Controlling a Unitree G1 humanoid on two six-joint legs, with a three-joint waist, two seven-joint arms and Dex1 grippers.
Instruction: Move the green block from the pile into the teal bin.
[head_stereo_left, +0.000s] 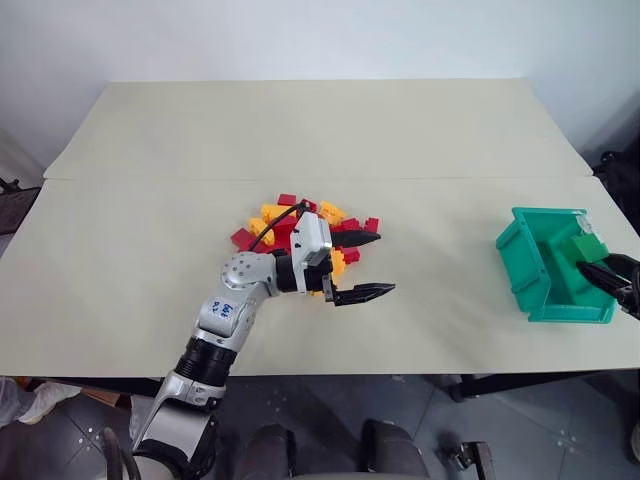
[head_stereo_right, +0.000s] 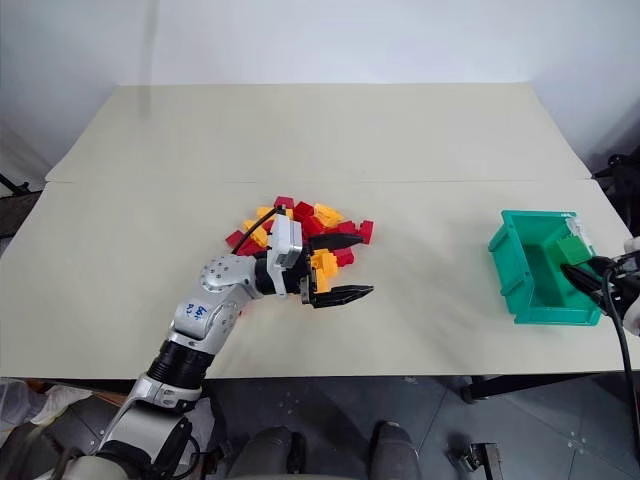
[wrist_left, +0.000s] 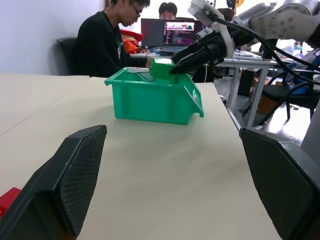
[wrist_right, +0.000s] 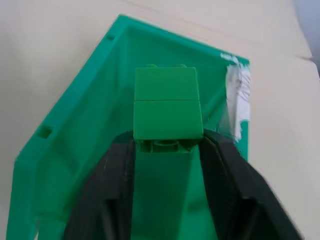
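Note:
The green block (wrist_right: 166, 107) is pinched at its lower end between my right gripper's (wrist_right: 167, 145) two black fingertips and hangs over the open top of the teal bin (wrist_right: 75, 130). From the head, the bin (head_stereo_left: 535, 290) stands at the table's right end, with the block (head_stereo_left: 588, 247) above its far right corner. The pile (head_stereo_left: 330, 213) of red and yellow bricks lies mid-table. My left gripper (head_stereo_left: 385, 264) is open just right of the pile, pointing toward the bin, nothing between its fingers (wrist_left: 75, 175).
The bin sits close to the table's (head_stereo_left: 300, 130) right and front edges. A seam runs across the tabletop behind the pile. In the left wrist view, a person (wrist_left: 107, 42) sits at a desk with a laptop (wrist_left: 172, 32) beyond the table.

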